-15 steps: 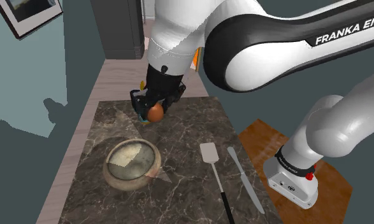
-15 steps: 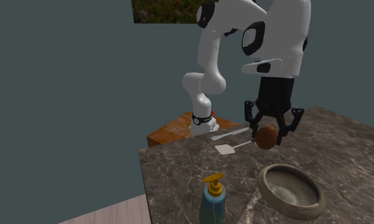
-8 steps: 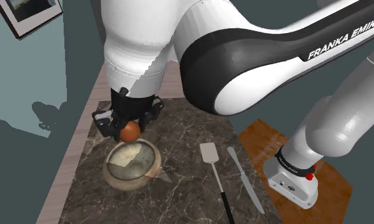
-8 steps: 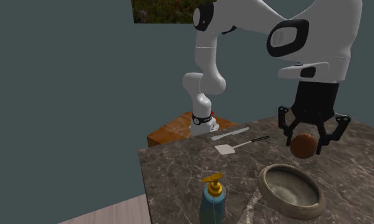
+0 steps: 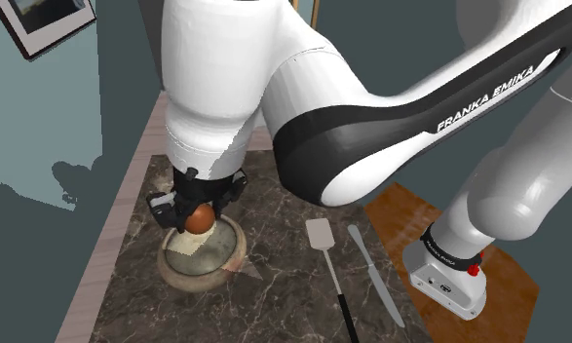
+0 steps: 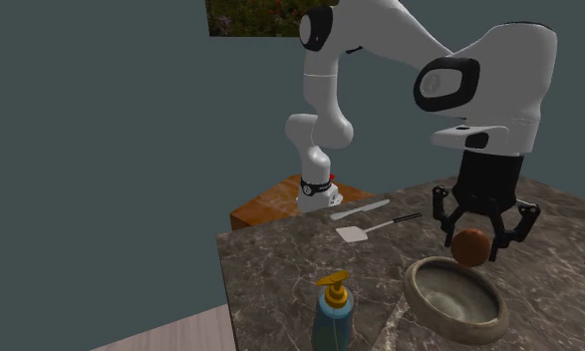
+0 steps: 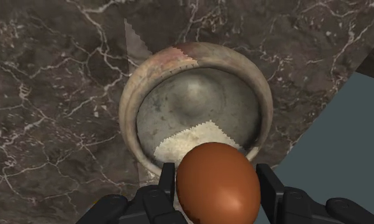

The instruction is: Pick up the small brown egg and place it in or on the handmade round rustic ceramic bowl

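Egg [image 7: 216, 184], glossy brown, clasped by pincer [image 7: 216, 175] above rough round bowl [image 7: 129, 114].

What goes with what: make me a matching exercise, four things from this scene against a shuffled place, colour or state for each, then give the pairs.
1. egg
2. bowl
3. spatula
4. soap bottle

A. blue-green, with a yellow pump on top
B. clasped in the tool
C. lying flat beside the knife
D. on the counter, under the tool

Pairs: 1-B, 2-D, 3-C, 4-A.
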Available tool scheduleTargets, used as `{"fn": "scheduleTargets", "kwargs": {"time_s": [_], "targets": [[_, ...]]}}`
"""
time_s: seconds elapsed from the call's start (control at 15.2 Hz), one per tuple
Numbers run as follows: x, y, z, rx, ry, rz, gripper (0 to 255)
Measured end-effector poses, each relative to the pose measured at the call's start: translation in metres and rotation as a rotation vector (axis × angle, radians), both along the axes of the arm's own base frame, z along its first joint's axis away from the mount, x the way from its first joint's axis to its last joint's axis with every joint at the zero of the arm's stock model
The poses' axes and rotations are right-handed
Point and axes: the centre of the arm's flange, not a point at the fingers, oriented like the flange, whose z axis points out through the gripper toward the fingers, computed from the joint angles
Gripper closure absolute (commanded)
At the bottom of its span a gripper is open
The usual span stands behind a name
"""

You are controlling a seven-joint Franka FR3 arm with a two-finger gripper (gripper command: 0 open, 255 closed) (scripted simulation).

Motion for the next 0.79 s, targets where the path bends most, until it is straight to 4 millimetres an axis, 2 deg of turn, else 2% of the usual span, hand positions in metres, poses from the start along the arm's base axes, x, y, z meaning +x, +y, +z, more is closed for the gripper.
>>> {"fn": "scheduleTargets", "kwargs": {"time_s": [0.33, 0.79], "targets": [[0.0, 0.002, -0.028, 0.0, 0.0, 0.0, 255], [0.0, 0.001, -0.034, 0.001, 0.0, 0.0, 255]]}}
